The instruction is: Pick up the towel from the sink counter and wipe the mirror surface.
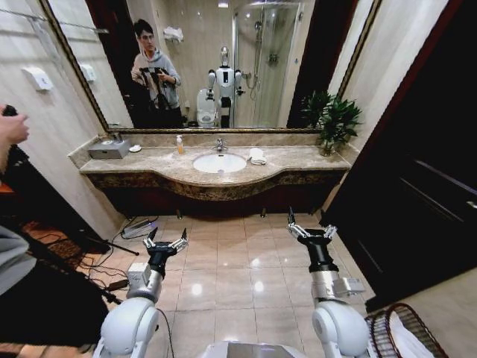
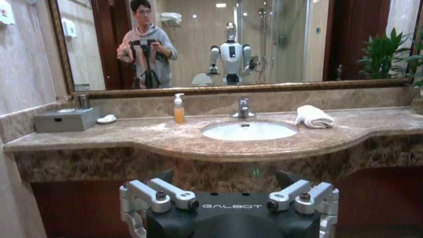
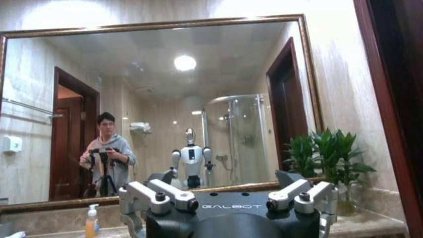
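**Insp.:** Right, at this check your left gripper (image 1: 167,242) and right gripper (image 1: 309,230) both hung over the floor tiles, well short of the sink counter (image 1: 291,159). Fingers on both were spread open, nothing held.

**Op.:** And the towel?

**Insp.:** The towel (image 2: 314,117) lay rumpled on the counter top, just beside the basin (image 2: 249,131) on its right, near the back edge, approx. below the mirror (image 2: 290,44). You hadn't touched it.

**Op.:** Anything else on the counter?

**Insp.:** Soap bottle (image 2: 178,108) left of the tap (image 2: 243,107), grey box (image 2: 63,119) at the far left end, plant (image 1: 333,119) at the right end.
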Robot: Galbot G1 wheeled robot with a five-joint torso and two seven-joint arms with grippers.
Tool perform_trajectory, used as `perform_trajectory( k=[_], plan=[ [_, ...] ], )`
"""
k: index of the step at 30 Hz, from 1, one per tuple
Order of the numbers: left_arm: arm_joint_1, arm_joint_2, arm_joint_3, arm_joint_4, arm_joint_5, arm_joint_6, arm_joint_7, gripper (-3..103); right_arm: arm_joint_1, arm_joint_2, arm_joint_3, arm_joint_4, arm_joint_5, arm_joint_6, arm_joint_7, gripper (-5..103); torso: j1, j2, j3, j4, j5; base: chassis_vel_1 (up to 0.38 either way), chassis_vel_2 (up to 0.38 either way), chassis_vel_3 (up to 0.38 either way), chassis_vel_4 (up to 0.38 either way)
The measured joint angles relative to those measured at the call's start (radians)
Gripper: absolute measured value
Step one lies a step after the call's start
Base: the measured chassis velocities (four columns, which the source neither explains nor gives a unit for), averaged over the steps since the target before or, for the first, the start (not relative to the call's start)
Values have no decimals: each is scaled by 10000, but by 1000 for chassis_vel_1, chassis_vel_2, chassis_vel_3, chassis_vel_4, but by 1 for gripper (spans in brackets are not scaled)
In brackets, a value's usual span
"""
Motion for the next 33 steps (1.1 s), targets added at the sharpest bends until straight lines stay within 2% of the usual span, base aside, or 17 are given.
perform_trajectory(
  k=[16,19,20,23,25,31,33],
  plan=[
    [1,-1,0,0,0,1,0,100,-292,238,41,-107,-161,170,-212,100,-3,2,-1,0,2,-106,120,108,-119],
    [-2,0,0,0,0,0,0,100,-361,284,75,-107,-243,210,-260,100,3,-1,2,-4,-3,-241,199,241,-238],
    [0,-2,0,0,0,0,0,100,-470,299,118,-108,-339,276,-281,100,2,0,1,2,7,-262,271,243,-274],
    [1,-1,0,0,0,0,0,100,-639,323,214,-104,-508,430,-349,100,0,0,0,2,-2,-270,273,301,-281],
    [-2,-1,0,0,0,0,0,100,-836,321,374,-31,-608,554,-388,100,3,-1,2,-7,-1,-290,297,307,-312],
    [0,-1,0,0,0,0,-1,100,-842,157,617,17,-585,555,-389,100,1,-1,0,3,0,-347,343,344,-352],
    [1,-1,-1,0,1,0,0,100,-769,117,651,-28,-448,529,-370,100,5,-2,2,5,10,-370,392,367,-358]
  ],
)
